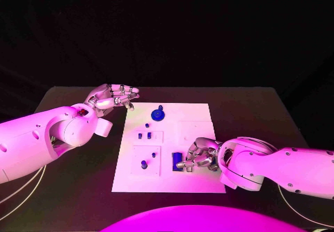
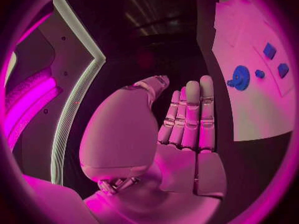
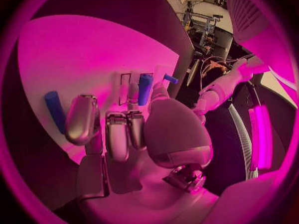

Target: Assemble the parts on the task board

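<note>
Task board point(image 1: 198, 123), white plate mid-table on black table point(image 1: 62, 203). Nearest: right hand point(image 1: 198, 155) over board's near right part, fingers curled down just beside a blue block point(image 1: 177, 161) lying flat; can't tell if it's actually gripping it. Left of that, small blue peg point(image 1: 144, 165) standing in a square recess. Farther: two small blue pieces point(image 1: 144, 136) in a frame, then blue gear point(image 1: 159, 115) near far edge. Farthest: left hand point(image 1: 115, 96) off board's far left corner, fingers straight and close together, holding nothing.
</note>
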`<state>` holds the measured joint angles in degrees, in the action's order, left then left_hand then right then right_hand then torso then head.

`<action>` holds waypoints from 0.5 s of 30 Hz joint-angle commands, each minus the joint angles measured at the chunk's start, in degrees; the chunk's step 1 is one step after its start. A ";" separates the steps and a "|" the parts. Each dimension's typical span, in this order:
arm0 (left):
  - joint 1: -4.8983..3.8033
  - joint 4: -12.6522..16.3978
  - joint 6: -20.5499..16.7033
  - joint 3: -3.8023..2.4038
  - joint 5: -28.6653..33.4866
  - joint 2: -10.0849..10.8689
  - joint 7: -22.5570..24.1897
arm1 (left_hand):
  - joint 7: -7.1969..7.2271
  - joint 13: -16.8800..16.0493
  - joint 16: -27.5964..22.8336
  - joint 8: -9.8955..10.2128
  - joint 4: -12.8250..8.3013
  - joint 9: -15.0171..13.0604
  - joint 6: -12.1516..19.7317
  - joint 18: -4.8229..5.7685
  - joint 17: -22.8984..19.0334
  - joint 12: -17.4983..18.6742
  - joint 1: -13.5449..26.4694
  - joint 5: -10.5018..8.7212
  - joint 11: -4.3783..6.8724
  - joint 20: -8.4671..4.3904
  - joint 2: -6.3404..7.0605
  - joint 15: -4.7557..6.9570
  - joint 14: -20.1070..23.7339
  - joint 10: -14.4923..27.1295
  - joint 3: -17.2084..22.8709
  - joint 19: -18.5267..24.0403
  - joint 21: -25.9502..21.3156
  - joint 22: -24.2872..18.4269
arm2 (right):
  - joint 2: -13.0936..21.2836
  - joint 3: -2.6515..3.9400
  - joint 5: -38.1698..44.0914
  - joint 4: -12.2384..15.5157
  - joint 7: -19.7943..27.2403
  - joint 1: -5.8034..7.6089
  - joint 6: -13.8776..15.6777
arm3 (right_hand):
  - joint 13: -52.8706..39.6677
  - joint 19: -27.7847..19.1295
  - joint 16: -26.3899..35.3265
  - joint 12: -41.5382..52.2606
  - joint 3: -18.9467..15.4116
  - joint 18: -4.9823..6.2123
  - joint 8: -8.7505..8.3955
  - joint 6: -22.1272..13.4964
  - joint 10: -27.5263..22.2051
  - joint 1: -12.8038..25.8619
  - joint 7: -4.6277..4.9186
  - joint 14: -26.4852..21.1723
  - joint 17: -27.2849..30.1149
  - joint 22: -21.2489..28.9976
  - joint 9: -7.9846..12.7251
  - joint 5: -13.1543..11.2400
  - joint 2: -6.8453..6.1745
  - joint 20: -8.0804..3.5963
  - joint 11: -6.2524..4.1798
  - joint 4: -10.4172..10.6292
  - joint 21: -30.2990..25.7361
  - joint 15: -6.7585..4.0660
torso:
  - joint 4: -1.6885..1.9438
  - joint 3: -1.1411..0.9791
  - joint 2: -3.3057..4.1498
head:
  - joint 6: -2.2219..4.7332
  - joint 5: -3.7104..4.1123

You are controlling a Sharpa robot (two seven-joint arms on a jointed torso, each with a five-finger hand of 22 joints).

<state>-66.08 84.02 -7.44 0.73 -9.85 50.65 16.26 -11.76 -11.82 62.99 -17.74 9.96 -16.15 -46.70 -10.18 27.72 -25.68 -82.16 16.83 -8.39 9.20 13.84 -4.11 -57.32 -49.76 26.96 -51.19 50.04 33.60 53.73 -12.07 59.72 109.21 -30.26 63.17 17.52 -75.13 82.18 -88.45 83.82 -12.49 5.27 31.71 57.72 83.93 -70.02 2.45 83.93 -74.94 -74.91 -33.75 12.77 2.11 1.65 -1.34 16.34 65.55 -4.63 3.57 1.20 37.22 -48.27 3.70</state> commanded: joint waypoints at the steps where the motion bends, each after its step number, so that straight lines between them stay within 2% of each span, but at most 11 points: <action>1: -0.02 0.15 0.87 -0.03 0.32 -0.01 0.14 | -0.05 0.08 0.04 -0.23 0.21 0.07 0.52 -0.32 0.00 -0.19 0.07 0.16 0.04 0.31 -0.44 0.00 0.34 0.49 -0.23 0.13 -0.23 -0.07 | -0.13 0.00 -0.14 -0.08 0.00 -0.03 -1.55 | -9.97 0.13 -0.13 0.04 -0.42 -0.57 0.28 -0.60 2.93 -1.42 -0.09 5.18 -10.48 -2.89 -0.44 0.03 -0.19 -0.27 -0.34 -0.02 -0.22 -0.38 | -0.01 -0.02 0.00 | -0.11 -0.03; 5: -0.02 0.15 0.88 -0.03 0.32 0.02 0.10 | -0.05 0.08 0.04 -0.23 0.21 0.07 0.52 -0.32 0.00 -0.19 0.07 0.16 0.04 0.31 -0.44 0.00 0.34 0.49 -0.23 0.13 -0.23 -0.07 | -0.20 0.00 -0.25 -0.11 0.10 -0.03 -2.52 | -9.93 0.06 -0.09 -0.05 -0.76 -0.55 0.09 -0.92 2.88 -2.69 -0.02 5.16 -10.37 -2.86 -0.98 0.05 -0.53 -0.26 -0.29 -0.13 -0.47 -0.36 | -0.09 -0.02 0.01 | -0.10 -0.04; 10: -0.02 0.16 0.94 -0.02 0.32 0.02 0.06 | -0.05 0.08 0.04 -0.23 0.21 0.07 0.52 -0.32 0.00 -0.19 0.07 0.16 0.04 0.31 -0.44 0.00 0.34 0.49 -0.23 0.13 -0.23 -0.07 | -0.30 0.00 -0.16 -0.13 0.18 -0.03 -2.75 | -9.92 -0.02 -0.05 -0.11 -0.97 -0.51 -0.12 -1.09 2.85 -3.94 0.01 5.13 -10.26 -2.79 -1.43 0.08 -0.67 -0.25 -0.25 -0.22 -0.76 -0.33 | -0.01 -0.02 -0.02 | -0.09 0.05; 15: -0.02 0.17 1.03 -0.02 0.30 0.07 0.00 | -0.05 0.08 0.04 -0.23 0.21 0.07 0.52 -0.32 0.00 -0.19 0.07 0.16 0.04 0.31 -0.44 0.00 0.34 0.49 -0.23 0.13 -0.23 -0.07 | -0.56 0.00 1.06 -0.14 0.34 -0.03 -3.02 | -9.99 0.03 -0.05 -0.10 -0.18 -0.52 -0.69 -1.15 2.86 -7.74 -0.20 5.14 -10.29 -2.95 -2.11 0.31 -0.92 -0.33 -0.44 -0.71 -0.76 -0.47 | -0.01 -0.02 0.01 | -0.19 0.01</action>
<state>-66.08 84.04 -7.38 0.74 -9.85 50.75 16.10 -11.76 -11.82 63.00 -17.72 9.96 -16.15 -46.70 -10.18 27.72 -25.68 -82.16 16.83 -8.39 9.20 13.84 -4.11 -57.32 -49.77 26.96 -51.19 50.05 33.60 53.27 -12.07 59.64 109.03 -30.32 63.18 16.00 -75.24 82.17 -88.45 84.05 -12.85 5.27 31.26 57.04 83.86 -76.81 2.32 83.93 -74.93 -74.95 -35.82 12.77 0.60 1.65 -1.25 15.64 65.02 -4.60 3.53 1.18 37.22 -48.39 3.74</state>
